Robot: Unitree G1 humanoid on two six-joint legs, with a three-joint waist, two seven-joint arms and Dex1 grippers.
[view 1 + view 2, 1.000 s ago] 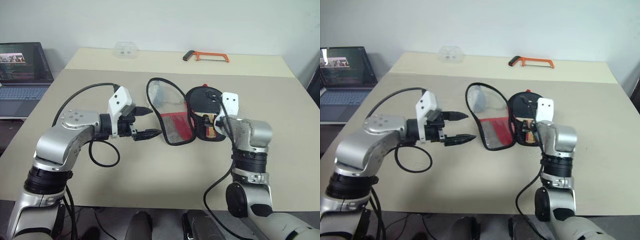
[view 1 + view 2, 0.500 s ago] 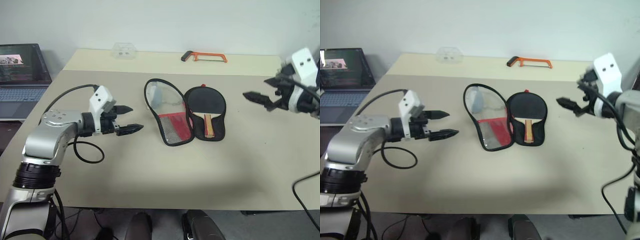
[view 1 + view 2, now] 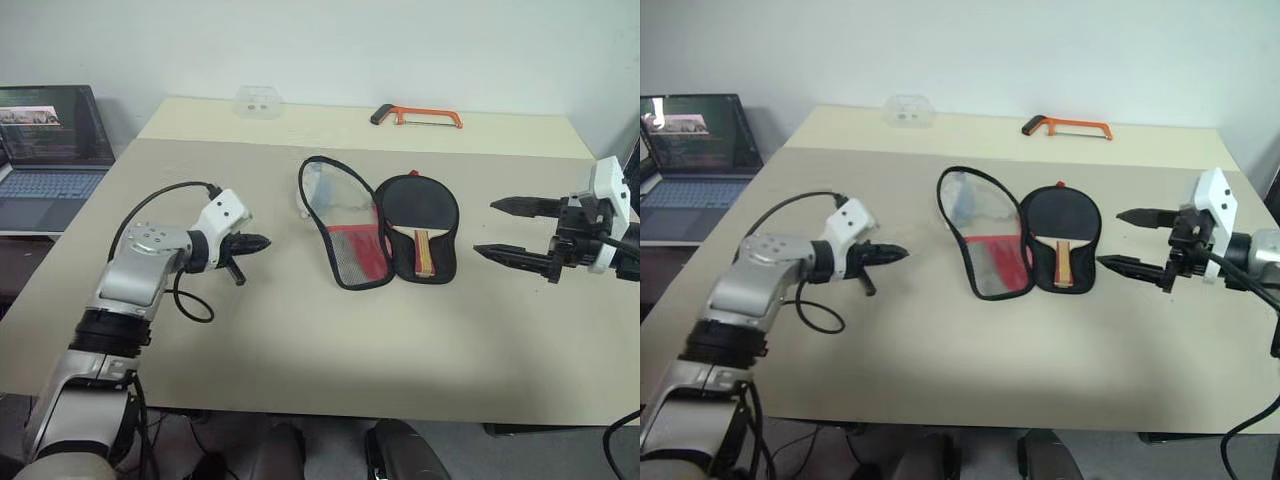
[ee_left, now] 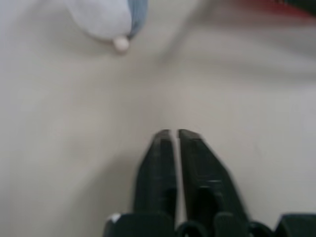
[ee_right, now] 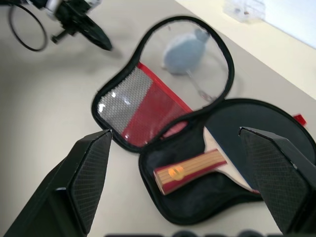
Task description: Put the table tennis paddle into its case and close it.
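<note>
head pair: high, looking forward and down over the table (image 3: 300,350), case (image 3: 375,235) mid-frame | left wrist: close above bare tabletop, facing along shut left gripper (image 4: 176,143) | right wrist: near, looking down between open right gripper (image 5: 185,148) fingers | shared: case, plush ball (image 4: 106,17)

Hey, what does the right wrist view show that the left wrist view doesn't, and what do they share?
Right wrist view alone: the paddle lying in the open case, the open right pincer and the clear box. Left wrist view alone: the left pincer's shut fingers close up. Shared: the plush ball, the case's red edge and the table.
</note>
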